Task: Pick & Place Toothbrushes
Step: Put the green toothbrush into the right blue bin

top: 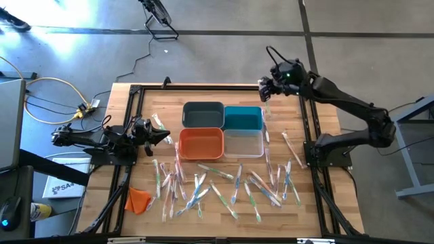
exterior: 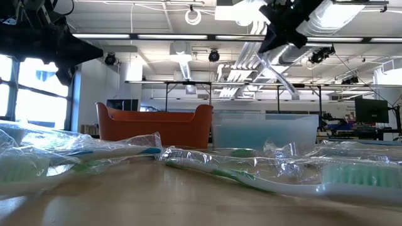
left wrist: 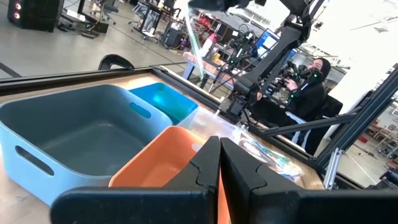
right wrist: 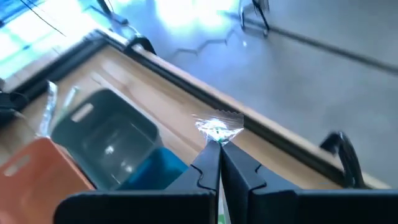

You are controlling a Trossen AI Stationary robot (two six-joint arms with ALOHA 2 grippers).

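Several wrapped toothbrushes (top: 224, 186) lie scattered on the near half of the wooden table. My right gripper (top: 264, 91) is raised over the far right part of the table, beyond the teal bin (top: 243, 118), and is shut on one wrapped toothbrush (exterior: 281, 70). My left gripper (top: 166, 137) waits shut and level at the table's left side, facing the bins, with nothing between its fingers (left wrist: 219, 142). My right gripper pinches the wrapped toothbrush near one end between its two fingers. The crinkled wrapper end (right wrist: 217, 129) sticks out past the fingertips. The fingers slant down from the table's right side. The rest of the toothbrush (left wrist: 193, 45) hangs slanted below them, clear of table and bins.
Four bins stand together mid-table: dark grey (top: 203, 114) and teal at the back, orange (top: 201, 143) and clear (top: 243, 144) in front. A small orange cloth lump (top: 139, 200) lies near the front left corner. A person (left wrist: 309, 84) sits beyond the table's right side.
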